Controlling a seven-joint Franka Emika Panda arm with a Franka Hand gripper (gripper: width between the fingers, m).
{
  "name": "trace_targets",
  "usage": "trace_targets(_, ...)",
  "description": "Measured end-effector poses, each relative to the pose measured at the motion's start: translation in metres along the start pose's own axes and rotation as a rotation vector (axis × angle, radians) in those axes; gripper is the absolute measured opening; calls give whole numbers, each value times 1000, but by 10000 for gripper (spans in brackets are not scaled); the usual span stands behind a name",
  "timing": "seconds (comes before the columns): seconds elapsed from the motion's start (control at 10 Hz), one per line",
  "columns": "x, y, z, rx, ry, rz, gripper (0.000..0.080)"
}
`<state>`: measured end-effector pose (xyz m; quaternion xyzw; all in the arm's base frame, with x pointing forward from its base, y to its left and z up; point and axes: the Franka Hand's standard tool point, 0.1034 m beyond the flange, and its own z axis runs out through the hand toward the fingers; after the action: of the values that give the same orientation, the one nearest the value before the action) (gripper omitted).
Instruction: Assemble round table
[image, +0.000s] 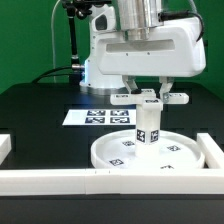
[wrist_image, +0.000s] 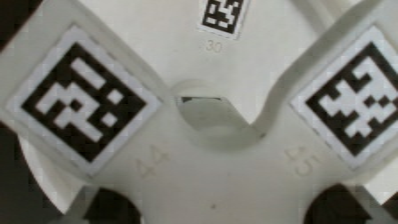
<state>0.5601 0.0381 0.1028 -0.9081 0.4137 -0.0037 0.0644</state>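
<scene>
Tagged arms of the cross-shaped base (wrist_image: 196, 95) are filling my wrist camera because I'm gripping it in narrow jaws, seating it onto the leg (image: 148, 125) standing upright on the round tabletop disc (image: 150, 152).

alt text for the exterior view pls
A white robot gripper holds a white plastic cross-shaped base atop a short upright cylinder leg, which stands on a large round rimmed disc. A marker board lies behind on the black table.

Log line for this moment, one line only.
phase: base fitting | pincer: on cross-shaped base | leg: upright on round disc | base: atop leg | marker board: behind
</scene>
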Motion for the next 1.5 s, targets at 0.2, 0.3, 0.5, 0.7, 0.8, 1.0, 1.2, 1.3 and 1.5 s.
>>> trace_targets(0.2,1,1,0,20,-5,238,449)
trace_targets(0.3,5,2,0,51,-4,383,449)
trace_targets(0.5,5,3,0,95,-27,620,449)
trace_targets(0.7,3,0,0,113,-41,796,449)
trace_targets(0.8,3,0,0,128,-43,884,449)
trace_targets(1.0,3,0,0,132,-52,974,449)
trace_targets(1.2,1,0,0,117,-63,950,543)
trace_targets(1.3,-3,-3,-6,89,-95,911,616)
trace_targets(1.5,-4,-10,-26,105,-114,860,643)
